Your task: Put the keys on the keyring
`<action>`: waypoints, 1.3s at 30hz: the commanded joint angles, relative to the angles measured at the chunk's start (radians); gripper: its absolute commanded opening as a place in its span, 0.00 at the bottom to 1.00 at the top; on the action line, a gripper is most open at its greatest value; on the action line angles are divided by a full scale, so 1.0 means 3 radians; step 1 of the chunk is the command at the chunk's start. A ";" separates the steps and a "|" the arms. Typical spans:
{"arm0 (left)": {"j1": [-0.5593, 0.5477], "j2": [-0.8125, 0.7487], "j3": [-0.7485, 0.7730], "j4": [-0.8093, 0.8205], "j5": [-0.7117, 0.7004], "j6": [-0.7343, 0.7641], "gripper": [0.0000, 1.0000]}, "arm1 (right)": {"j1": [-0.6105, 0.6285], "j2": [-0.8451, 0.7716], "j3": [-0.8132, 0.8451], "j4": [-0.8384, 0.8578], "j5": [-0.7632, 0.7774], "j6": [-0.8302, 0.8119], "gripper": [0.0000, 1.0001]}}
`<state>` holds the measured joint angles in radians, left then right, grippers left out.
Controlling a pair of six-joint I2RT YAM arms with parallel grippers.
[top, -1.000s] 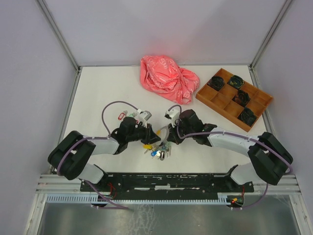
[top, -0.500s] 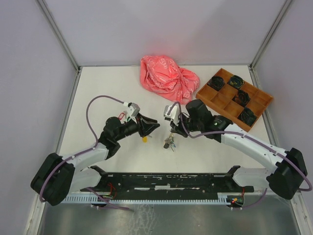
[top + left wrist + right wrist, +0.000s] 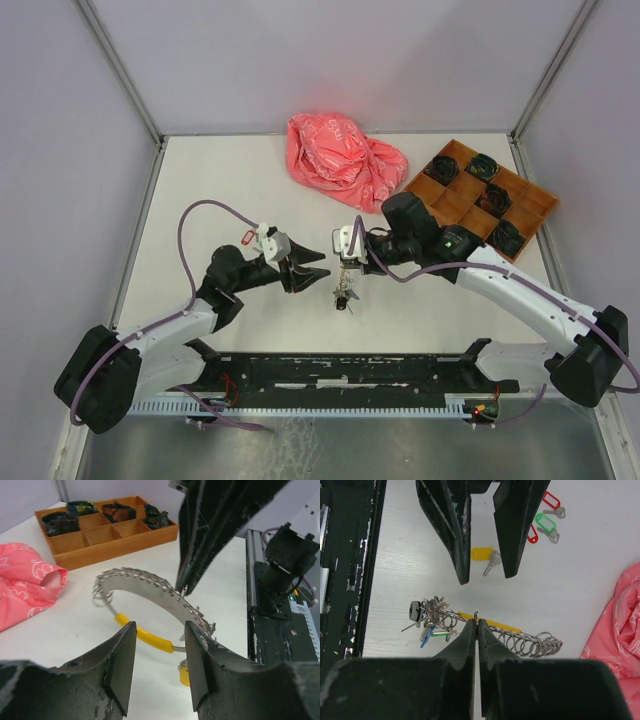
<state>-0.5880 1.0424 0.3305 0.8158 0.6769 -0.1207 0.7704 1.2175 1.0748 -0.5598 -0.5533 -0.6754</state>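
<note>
A white table is sitting inside grey walls in the top view, with a crumpled pink bag and a wooden tray lying at its far side. The left gripper is hovering with its fingers spread, pointing at the right gripper, which is pinching the keyring above the table; a bunch of keys is dangling from it.

In the left wrist view, the left gripper is gaping wide and holding nothing, while the right gripper is clamping the silver keyring just beyond it.

In the right wrist view, the right gripper is squeezing tight on the keyring, with threaded keys bunching at one end. Beyond, a yellow-tagged key is lying between the spread fingers of the left gripper, and red- and green-tagged keys are resting loose nearby.
</note>
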 commanded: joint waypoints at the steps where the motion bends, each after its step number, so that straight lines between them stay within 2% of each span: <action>1: -0.0130 0.0038 0.0145 0.0030 0.0255 0.0673 0.51 | 0.0002 0.0003 0.0239 -0.0012 -0.0266 -0.0284 0.06; 5: -0.0199 0.0044 0.0243 -0.0220 0.0222 0.0985 0.49 | -0.0001 0.0030 0.0250 -0.0002 -0.0253 -0.0291 0.05; 9: -0.0223 0.0080 0.0255 -0.0255 0.0161 0.1093 0.48 | 0.0003 0.0067 0.0263 0.0042 -0.0317 -0.0224 0.04; 17: -0.0300 0.0191 0.0322 -0.0227 0.0126 0.1108 0.40 | 0.0004 0.0094 0.0217 0.0196 -0.0324 -0.0116 0.02; 27: -0.0368 0.0265 0.0343 -0.0160 0.0078 0.1046 0.39 | 0.0004 0.0103 0.0154 0.0312 -0.0320 -0.0021 0.01; 39: -0.0376 0.0216 0.0335 -0.0106 0.0060 0.0996 0.33 | 0.0004 0.0144 0.0126 0.0269 -0.0380 -0.0008 0.01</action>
<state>-0.6964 1.1252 0.3985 0.7311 0.7078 0.1665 0.7704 1.2598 1.0977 -0.5312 -0.6292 -0.6849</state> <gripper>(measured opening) 0.340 0.021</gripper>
